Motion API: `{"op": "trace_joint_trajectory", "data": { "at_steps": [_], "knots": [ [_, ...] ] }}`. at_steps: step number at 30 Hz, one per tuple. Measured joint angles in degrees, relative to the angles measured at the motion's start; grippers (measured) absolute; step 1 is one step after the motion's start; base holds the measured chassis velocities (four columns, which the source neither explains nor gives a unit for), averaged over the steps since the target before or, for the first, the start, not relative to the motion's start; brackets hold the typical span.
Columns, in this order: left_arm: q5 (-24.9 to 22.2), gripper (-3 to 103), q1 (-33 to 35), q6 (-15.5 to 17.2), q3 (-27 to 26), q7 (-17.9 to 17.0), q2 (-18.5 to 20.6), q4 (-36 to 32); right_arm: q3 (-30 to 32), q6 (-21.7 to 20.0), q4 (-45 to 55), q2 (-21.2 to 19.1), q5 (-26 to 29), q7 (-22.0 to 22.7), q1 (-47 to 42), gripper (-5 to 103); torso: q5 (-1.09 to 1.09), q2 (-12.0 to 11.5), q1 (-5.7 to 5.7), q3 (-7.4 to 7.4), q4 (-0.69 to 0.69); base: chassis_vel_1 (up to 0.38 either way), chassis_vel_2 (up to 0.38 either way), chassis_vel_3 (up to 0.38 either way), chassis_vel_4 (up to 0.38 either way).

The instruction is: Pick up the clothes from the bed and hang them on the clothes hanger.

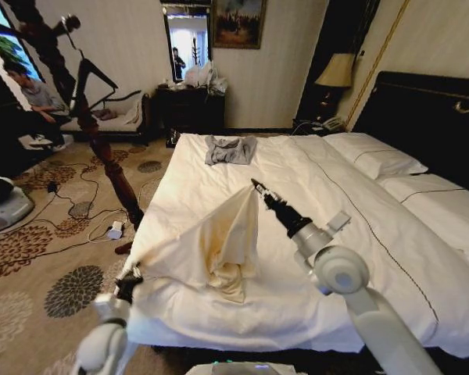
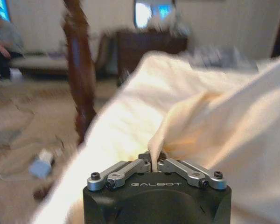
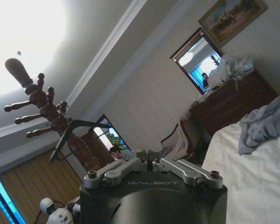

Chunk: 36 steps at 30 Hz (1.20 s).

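Note:
The cream-yellow clothes (image 1: 219,242) are lifted off the bed (image 1: 359,203) and stretched between my two grippers. My right gripper (image 1: 255,186) is shut on the raised peak of the fabric above the middle of the bed. At the bed's near left corner, my left gripper (image 1: 130,283) is shut on another edge; in the left wrist view the fingers (image 2: 154,162) pinch a fold of the clothes (image 2: 214,121). The black triangular clothes hanger (image 1: 94,78) hangs on the wooden coat stand (image 1: 109,160) left of the bed. In the right wrist view the gripper (image 3: 149,157) is shut and the clothes hanger (image 3: 70,135) shows beyond it.
A grey garment (image 1: 230,149) lies at the bed's far end. Cables and a small white box (image 1: 114,230) lie on the patterned carpet beside the coat stand. A dark dresser (image 1: 190,109) stands against the back wall. A person sits at the far left.

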Motion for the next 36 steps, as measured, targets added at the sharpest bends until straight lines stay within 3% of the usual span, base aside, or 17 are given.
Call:
{"op": "trace_joint_trajectory", "data": {
  "at_steps": [4,6,7,10,12,13,16,20,22,25,29,32,36],
  "knots": [
    [-0.91,6,3.69,3.29,1.81,0.02,1.69,-2.82,-0.33,0.02,-0.52,0.33,-0.79,-0.23,-0.21,0,0.00,0.00,0.00,0.00,0.01,0.000,0.000,0.000,0.000],
    [-4.48,17,8.11,5.73,2.13,0.02,3.30,-6.79,-0.40,0.05,-0.71,0.26,-1.69,-0.54,-0.94,0,0.01,0.00,-0.01,0.00,0.02,0.000,0.000,0.000,0.000],
    [-4.48,17,8.11,5.73,2.13,0.02,3.30,-6.79,-0.40,0.05,-0.71,0.26,-1.69,-0.54,-0.94,0,0.01,0.00,-0.01,0.00,0.02,0.000,0.000,0.000,0.000],
    [-12.67,33,13.33,8.83,0.99,0.54,5.42,-13.61,-0.29,0.15,-1.19,-0.47,-3.79,-1.23,-3.26,0,0.01,0.00,-0.01,-0.01,0.01,0.000,0.000,0.000,0.000],
    [-14.23,33,14.48,9.64,0.66,0.88,5.93,-15.70,-0.26,0.22,-1.41,-0.65,-4.34,-1.25,-3.96,0,0.00,0.00,-0.01,0.00,0.00,0.000,0.000,0.000,0.000],
    [-14.75,44,15.17,10.14,0.36,1.10,6.17,-17.13,-0.26,0.25,-1.60,-0.67,-4.73,-1.24,-4.39,0,0.00,0.00,-0.01,-0.01,0.00,0.000,0.000,0.000,0.000],
    [-14.81,49,16.62,11.04,-0.43,1.46,6.39,-20.00,-0.28,0.30,-1.91,-0.53,-5.39,-1.10,-4.91,0,0.00,0.01,-0.01,-0.01,0.00,0.000,0.000,0.000,0.000],
    [-15.69,70,18.21,12.76,-1.25,1.30,6.16,-23.53,-0.42,0.32,-1.99,0.25,-6.15,-0.92,-5.08,0,0.00,0.01,0.00,0.00,0.02,0.000,0.000,0.000,0.000],
    [-16.09,70,18.17,12.93,-1.24,1.31,6.07,-23.87,-0.44,0.32,-1.99,0.30,-6.24,-0.91,-5.08,0,0.00,0.00,0.00,-0.01,0.02,0.000,0.000,0.000,0.000],
    [-18.15,86,15.48,13.38,-0.10,0.21,4.95,-24.53,-0.59,0.32,-2.04,0.36,-6.48,-0.81,-5.05,0,0.00,0.00,-0.01,0.00,0.02,0.000,0.000,0.000,0.000],
    [-17.45,97,11.79,14.00,1.44,-1.88,4.27,-23.18,-0.79,0.32,-2.07,0.27,-6.76,-0.80,-5.11,0,-0.01,0.00,-0.01,0.00,0.01,0.000,0.000,0.000,0.000],
    [-12.77,100,7.11,16.07,4.90,-4.15,5.83,-19.70,-1.13,0.32,-2.16,0.26,-7.47,-0.86,-5.25,0,-0.02,-0.01,0.00,0.00,0.00,0.000,0.000,0.000,0.000],
    [-7.30,100,6.04,16.41,6.98,-4.93,8.58,-16.29,-1.31,0.32,-2.32,0.59,-7.94,-0.92,-5.37,0,-0.01,-0.01,0.00,0.01,0.00,0.000,0.000,0.000,0.000]
  ]
}}
